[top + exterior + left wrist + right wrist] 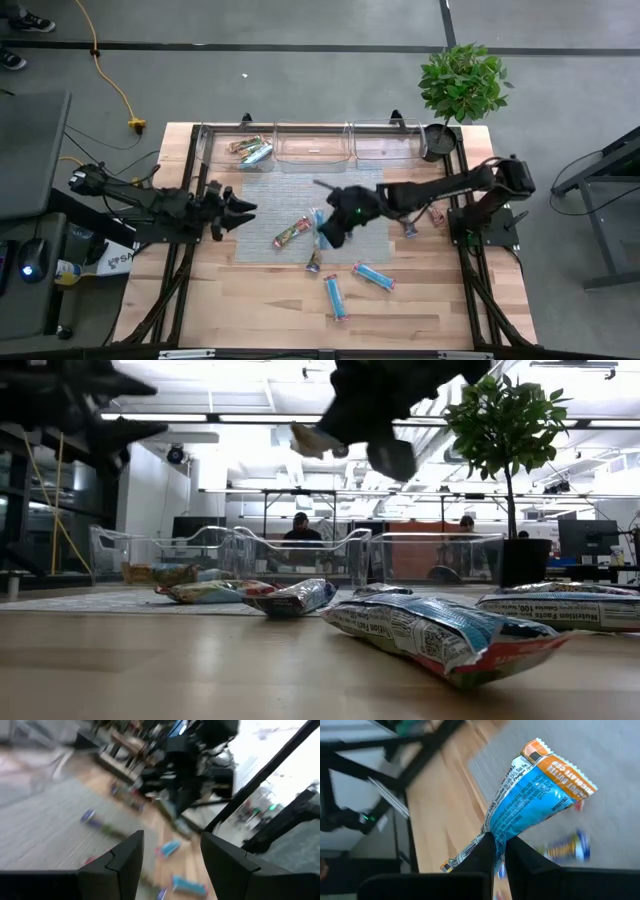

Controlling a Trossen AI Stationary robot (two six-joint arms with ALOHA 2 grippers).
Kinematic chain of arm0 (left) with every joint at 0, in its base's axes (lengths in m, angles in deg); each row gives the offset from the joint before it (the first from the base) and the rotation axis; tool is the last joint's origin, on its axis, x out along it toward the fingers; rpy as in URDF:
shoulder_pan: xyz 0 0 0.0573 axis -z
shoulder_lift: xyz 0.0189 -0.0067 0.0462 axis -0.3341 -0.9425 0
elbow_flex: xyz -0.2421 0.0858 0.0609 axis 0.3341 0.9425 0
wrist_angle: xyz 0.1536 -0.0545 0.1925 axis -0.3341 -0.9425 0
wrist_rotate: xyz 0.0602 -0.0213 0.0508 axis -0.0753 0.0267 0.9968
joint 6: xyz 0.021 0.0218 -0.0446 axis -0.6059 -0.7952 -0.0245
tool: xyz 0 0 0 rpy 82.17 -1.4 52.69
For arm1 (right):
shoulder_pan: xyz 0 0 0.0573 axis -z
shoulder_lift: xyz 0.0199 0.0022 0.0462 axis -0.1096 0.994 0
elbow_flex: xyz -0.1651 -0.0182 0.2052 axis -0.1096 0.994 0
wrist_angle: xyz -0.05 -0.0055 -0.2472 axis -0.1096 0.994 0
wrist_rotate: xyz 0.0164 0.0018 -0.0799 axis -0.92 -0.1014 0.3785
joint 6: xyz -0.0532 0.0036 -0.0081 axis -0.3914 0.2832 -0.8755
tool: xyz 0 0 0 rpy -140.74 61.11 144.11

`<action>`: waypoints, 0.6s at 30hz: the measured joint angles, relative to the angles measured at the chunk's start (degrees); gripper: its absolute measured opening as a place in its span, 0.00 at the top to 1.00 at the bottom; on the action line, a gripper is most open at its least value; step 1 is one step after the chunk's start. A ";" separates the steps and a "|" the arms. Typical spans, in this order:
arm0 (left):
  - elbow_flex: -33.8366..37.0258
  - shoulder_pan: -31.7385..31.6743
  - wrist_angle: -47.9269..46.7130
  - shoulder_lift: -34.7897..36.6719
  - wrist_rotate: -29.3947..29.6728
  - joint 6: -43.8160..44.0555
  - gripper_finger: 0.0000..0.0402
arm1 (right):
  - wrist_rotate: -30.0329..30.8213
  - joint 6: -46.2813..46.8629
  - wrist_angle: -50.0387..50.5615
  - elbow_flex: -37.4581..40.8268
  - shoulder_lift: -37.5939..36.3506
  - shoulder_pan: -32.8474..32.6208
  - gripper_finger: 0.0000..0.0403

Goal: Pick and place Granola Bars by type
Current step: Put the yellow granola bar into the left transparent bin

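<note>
Open-plan office or lab: grey concrete floor (300,80) with yellow extension cable (112,85), rows of desks with dark monitors (196,526), seated people (300,530) behind, ceiling strip lights (260,418), light wooden table (260,300) on a black frame.

Even, bright light falls from above in the high view, with soft shadows on the worktop (260,290). The low view glares white at the ceiling lights (250,418), leaving the arms as silhouettes. The left wrist view is heavily motion-blurred; the right wrist background smears too.
</note>
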 joint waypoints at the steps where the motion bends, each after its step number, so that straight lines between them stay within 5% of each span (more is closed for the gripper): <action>1: 0.00 -0.68 2.02 -0.84 -0.40 -0.47 0.52 | -0.81 -0.79 -1.48 0.00 -0.02 0.79 0.96; 10: -0.07 -15.75 18.09 -17.05 -17.17 3.04 0.52 | -6.03 -5.40 -12.38 0.00 -0.02 5.68 0.96; 18: -4.74 -29.84 35.96 -36.09 -42.14 10.70 0.52 | -9.23 -8.84 -15.48 -0.02 -0.09 7.58 0.96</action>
